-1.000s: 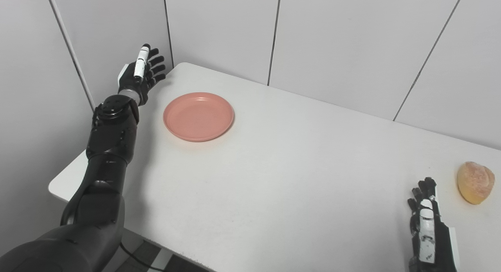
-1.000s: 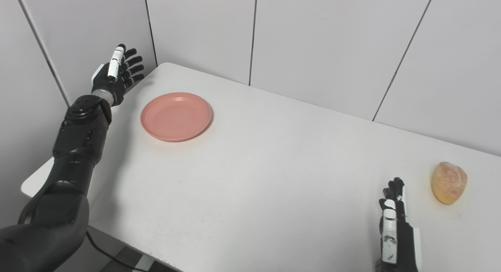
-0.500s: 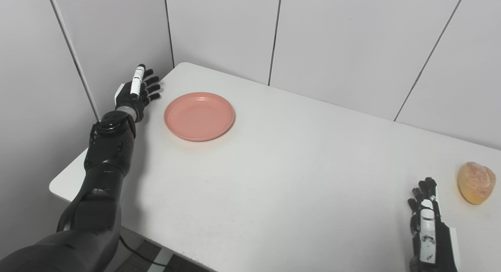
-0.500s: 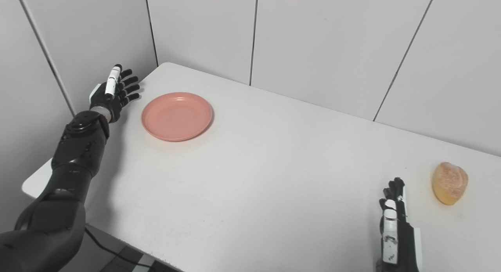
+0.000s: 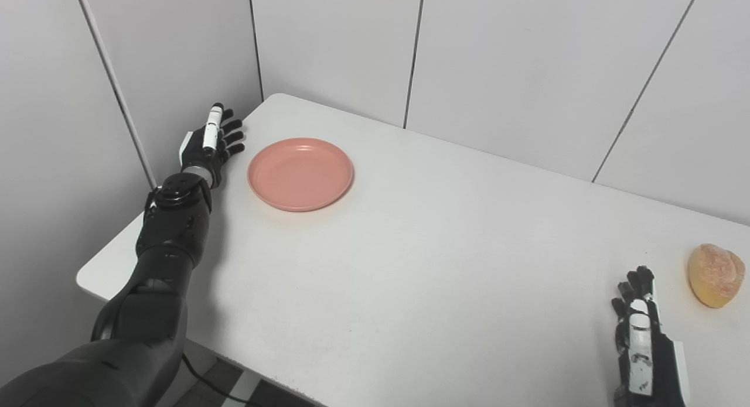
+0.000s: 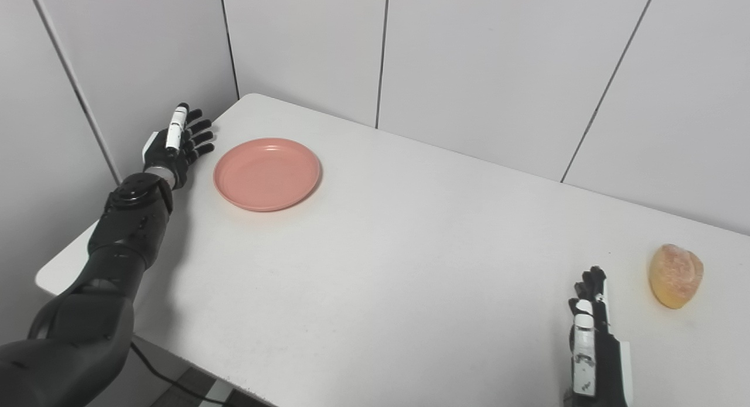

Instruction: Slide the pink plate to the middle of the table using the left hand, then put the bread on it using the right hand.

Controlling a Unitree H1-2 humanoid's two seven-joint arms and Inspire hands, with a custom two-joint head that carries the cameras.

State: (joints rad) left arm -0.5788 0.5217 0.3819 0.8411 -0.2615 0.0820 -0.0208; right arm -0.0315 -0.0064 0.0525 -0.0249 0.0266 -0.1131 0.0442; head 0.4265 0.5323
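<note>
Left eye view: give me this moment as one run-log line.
left hand open, beside plate, not touching | plate far-left, unmoved | bread on table | right hand open, idle

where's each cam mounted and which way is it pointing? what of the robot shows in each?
Left eye view: on the head, looking down at the white table; shows the left hand, open beside the pink plate, and the right hand.
Right eye view: on the head beside it, same downward look; both arms show, and everything sits further left in the picture.
Shared: plate, bread, both hands, table, wall panels.
</note>
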